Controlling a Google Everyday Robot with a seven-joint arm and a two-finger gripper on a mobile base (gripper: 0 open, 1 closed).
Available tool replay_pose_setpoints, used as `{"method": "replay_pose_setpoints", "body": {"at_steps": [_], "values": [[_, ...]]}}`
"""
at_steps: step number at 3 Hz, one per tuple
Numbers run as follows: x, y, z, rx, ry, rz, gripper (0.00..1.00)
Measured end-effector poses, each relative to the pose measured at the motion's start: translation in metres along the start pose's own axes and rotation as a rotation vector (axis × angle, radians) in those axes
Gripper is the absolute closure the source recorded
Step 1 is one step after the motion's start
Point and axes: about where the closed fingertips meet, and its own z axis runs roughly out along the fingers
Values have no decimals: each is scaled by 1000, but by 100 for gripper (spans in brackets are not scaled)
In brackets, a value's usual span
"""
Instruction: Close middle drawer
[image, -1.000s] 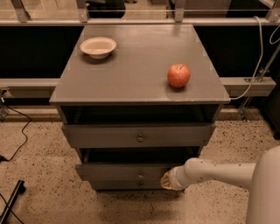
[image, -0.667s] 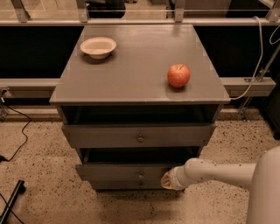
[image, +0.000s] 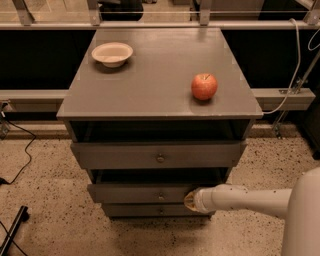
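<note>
Standing on speckled floor, grey desk carries bowl rear left, apple right; top drawer pulled out; middle drawer beneath it, partly out. Gripper at that drawer's front, right of its knob; clenched.

Grey wooden cabinet: shallow cream bowl far left on top, round red apple nearer, right; below stacked uppermost drawer, middle drawer, lowest drawer; white-armed gripper at the middle front's right end.
</note>
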Motion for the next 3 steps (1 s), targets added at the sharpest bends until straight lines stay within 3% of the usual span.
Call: {"method": "replay_pose_setpoints", "body": {"at_steps": [1, 3], "values": [[3, -16, 3, 69, 8, -34, 100], [1, -40, 10, 94, -75, -49, 100]]}}
